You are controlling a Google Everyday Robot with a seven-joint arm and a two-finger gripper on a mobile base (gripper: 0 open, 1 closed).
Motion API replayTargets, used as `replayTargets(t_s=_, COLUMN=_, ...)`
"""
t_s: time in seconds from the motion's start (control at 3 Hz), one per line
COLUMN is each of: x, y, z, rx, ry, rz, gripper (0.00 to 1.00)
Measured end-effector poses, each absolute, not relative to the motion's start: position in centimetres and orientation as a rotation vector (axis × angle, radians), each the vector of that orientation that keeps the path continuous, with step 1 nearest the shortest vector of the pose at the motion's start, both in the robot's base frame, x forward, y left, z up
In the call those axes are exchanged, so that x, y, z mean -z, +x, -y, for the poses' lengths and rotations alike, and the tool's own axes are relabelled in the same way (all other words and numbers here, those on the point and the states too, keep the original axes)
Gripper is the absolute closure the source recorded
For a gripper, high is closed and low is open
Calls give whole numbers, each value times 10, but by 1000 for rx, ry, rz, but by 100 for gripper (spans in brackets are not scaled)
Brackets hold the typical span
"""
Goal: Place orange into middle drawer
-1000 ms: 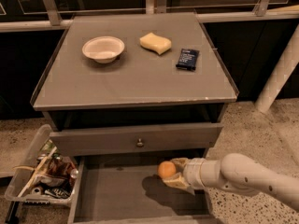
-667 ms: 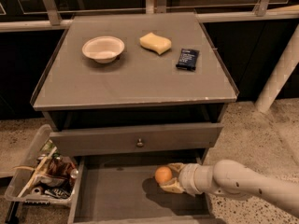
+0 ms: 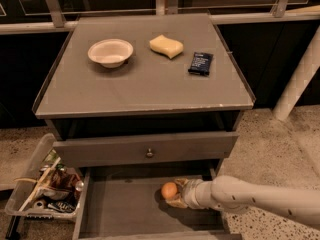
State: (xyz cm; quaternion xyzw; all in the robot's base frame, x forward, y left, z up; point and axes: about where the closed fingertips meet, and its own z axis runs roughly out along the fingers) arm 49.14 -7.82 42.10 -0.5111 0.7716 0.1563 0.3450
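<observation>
Grey, wide and shallow, the open middle drawer (image 3: 120,209) has your pale two-finger gripper (image 3: 174,192) reaching into its right half, fingers closed around the small smooth round orange (image 3: 168,189). You cannot tell whether it touches the drawer's floor.

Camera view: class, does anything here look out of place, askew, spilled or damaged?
Nothing looks spilled or damaged. The white bowl, sponge and dark packet lie tidily on the cabinet top. The hand holds the orange inside the open middle drawer. Only the floor bin beside the cabinet looks messy, its packets jumbled.
</observation>
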Motion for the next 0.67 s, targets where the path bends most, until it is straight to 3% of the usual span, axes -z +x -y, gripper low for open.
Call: replayTargets(t_s=0.67, x=-387, y=527, z=69, rx=-319, ry=-1330, rz=-2026, gripper=100)
